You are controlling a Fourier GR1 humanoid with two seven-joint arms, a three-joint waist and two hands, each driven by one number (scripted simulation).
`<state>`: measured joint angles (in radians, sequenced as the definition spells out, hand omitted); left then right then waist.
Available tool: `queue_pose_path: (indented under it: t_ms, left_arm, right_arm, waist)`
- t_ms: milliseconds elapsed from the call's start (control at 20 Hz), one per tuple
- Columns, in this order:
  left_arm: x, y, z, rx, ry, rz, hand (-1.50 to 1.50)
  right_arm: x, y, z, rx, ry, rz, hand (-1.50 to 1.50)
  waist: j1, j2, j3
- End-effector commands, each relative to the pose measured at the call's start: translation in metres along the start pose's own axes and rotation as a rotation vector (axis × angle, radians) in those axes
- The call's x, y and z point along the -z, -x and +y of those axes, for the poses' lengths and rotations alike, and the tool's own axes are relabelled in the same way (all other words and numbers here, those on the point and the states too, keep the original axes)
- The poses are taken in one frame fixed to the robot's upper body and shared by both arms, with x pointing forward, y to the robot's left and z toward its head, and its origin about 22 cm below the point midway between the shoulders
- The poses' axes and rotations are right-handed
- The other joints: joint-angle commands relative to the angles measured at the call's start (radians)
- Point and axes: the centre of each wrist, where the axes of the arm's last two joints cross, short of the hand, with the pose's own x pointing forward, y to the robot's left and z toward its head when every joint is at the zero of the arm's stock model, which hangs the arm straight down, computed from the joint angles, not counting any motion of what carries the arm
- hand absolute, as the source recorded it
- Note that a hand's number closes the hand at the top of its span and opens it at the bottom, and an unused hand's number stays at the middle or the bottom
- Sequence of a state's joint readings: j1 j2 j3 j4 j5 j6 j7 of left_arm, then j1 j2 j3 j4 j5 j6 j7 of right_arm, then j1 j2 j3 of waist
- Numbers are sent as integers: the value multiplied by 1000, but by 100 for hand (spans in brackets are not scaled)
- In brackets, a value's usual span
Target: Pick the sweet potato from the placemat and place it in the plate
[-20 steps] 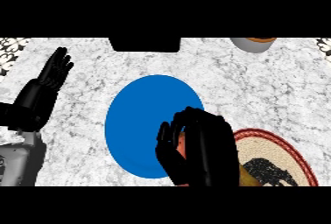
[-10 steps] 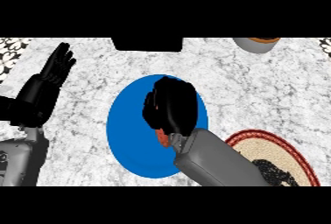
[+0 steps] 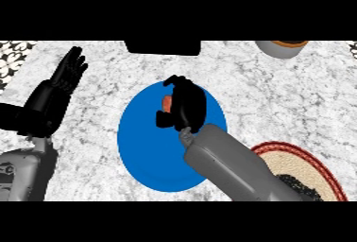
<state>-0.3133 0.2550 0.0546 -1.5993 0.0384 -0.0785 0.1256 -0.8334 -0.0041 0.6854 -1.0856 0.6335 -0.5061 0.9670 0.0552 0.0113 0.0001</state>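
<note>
A blue plate (image 3: 146, 151) lies in the middle of the marble counter. My right hand (image 3: 187, 105) hovers over the plate's upper part, its fingers curled round the orange sweet potato (image 3: 167, 102), of which only a small patch shows at the hand's left. The grey right forearm crosses the plate's right side and hides part of the round placemat (image 3: 300, 160) with its red rim at the lower right. At the left edge my left hand (image 3: 59, 87) rests open, fingers up.
A dark object (image 3: 162, 47) sits at the counter's far edge, top centre. A grey bowl with an orange inside (image 3: 280, 47) stands at the top right. A patterned strip (image 3: 15, 59) runs along the far left.
My right hand has travelled from the placemat's edge leftward and away from me, carrying the sweet potato over the plate. The left hand has stayed still.
</note>
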Motion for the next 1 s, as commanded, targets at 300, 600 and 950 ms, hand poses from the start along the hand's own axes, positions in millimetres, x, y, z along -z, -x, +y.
queue_pose_path:
  t_ms: [300,600,950]
  left_arm:
    - [-2,-4,9,10,-7,3,0]
    - [-3,4,17,-5,-31,20,0]
    - [-12,17,37,12,-83,35,0]
  right_arm:
    - [10,-13,-1,343,180,-44,-150]
    - [7,-15,-11,542,224,-47,-150]
    - [-17,42,-40,636,278,-30,-150]
  waist:
    - [-2,-5,0]
    - [-23,-7,0]
    - [-79,-16,0]
